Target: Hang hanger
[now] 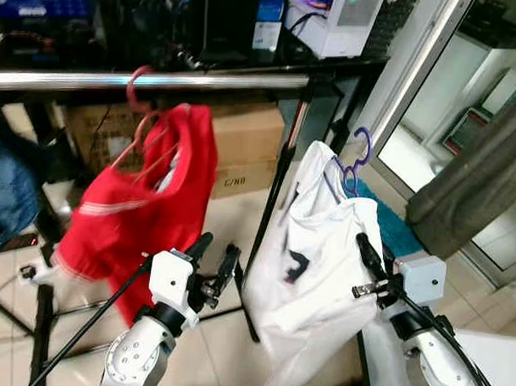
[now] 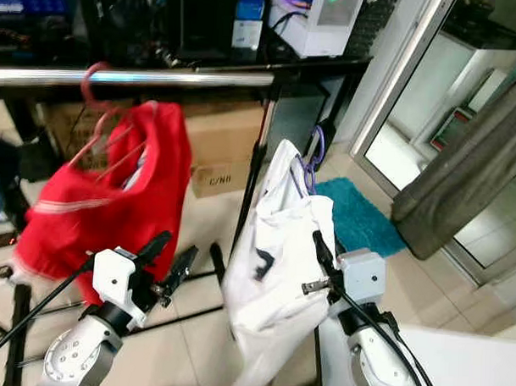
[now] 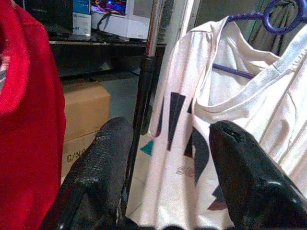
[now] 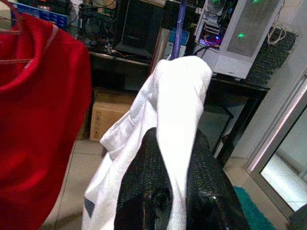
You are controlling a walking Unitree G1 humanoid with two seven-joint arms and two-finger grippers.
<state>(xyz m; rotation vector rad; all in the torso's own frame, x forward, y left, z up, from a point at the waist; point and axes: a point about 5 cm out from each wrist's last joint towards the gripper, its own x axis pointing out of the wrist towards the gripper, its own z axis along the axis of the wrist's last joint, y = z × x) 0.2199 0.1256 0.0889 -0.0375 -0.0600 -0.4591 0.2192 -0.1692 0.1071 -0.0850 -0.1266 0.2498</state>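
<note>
A white T-shirt hangs on a purple hanger, whose hook stands free below and to the right of the metal rail. My right gripper is shut on the shirt's shoulder over the hanger arm; in the right wrist view the cloth is pinched between both fingers. My left gripper is open and holds nothing, low down between the two garments. In the left wrist view its fingers frame the white shirt. A red shirt on a pink hanger hangs from the rail.
The rack's black upright stands between the two shirts. Cardboard boxes sit behind it under a black desk with a white computer tower. A teal mat, a glass door frame and a grey curtain are on the right.
</note>
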